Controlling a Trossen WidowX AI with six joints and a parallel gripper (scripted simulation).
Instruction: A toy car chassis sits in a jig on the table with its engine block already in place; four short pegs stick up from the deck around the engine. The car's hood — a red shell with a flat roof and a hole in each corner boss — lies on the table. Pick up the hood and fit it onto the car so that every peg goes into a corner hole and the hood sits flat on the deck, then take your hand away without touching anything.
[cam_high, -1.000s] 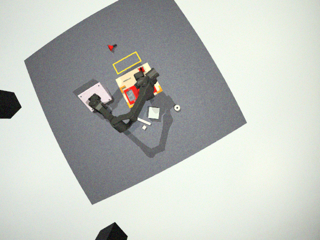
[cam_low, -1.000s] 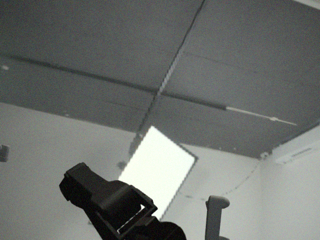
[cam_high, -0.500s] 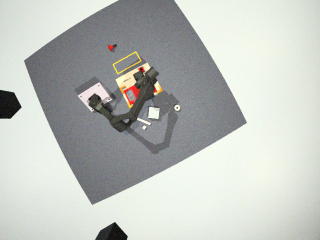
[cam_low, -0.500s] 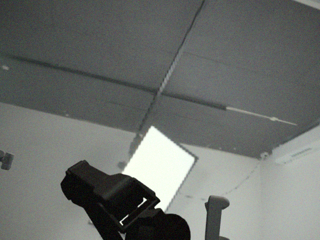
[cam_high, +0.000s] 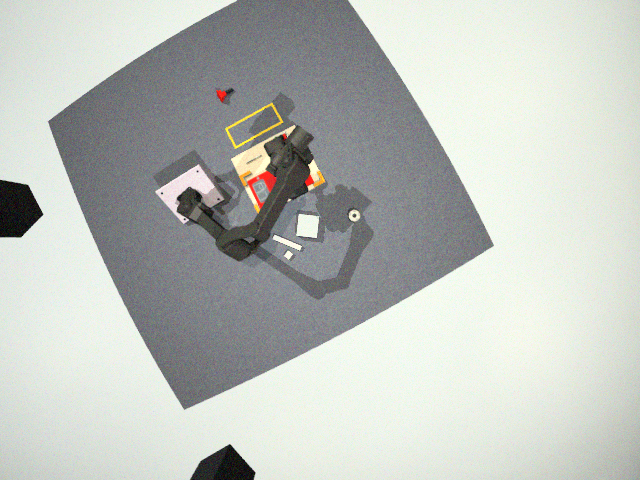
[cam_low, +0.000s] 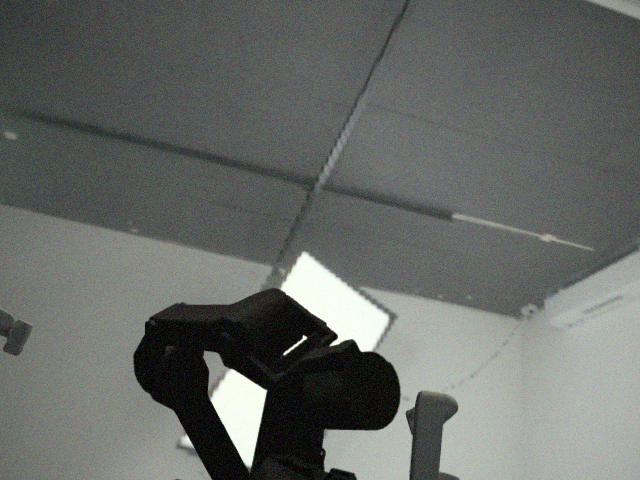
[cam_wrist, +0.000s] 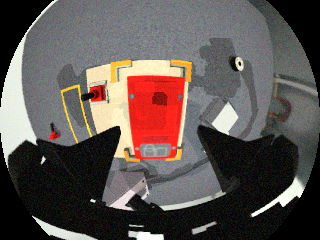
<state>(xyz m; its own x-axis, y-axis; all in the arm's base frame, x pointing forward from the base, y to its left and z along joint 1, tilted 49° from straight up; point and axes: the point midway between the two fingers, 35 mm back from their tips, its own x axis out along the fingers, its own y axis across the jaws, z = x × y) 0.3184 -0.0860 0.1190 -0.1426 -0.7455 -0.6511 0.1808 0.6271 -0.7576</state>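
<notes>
The red hood (cam_wrist: 154, 117) lies over the red car chassis in the jig (cam_high: 242, 161) (cam_wrist: 117, 100), lined up with it. Grey peg tips show near its corners in the wrist view. I cannot tell from this overhead view whether it sits fully flat. The engine block is not distinguishable. My gripper (cam_wrist: 160, 129) is open and empty above the hood, with one black finger to each side of it and a gap between. In the top view the arm covers much of the car and the fingertips are hidden. The exterior view shows only the upper arm.
A red block with a black handle (cam_wrist: 96, 93) sits on the jig board. A yellow outline (cam_high: 231, 137) (cam_wrist: 70, 88) lies beside it. Elsewhere are a red cone-shaped piece (cam_high: 221, 95) (cam_wrist: 54, 135), a white block (cam_high: 308, 225) (cam_wrist: 225, 118), a white strip (cam_high: 287, 242) and a ring (cam_high: 349, 213).
</notes>
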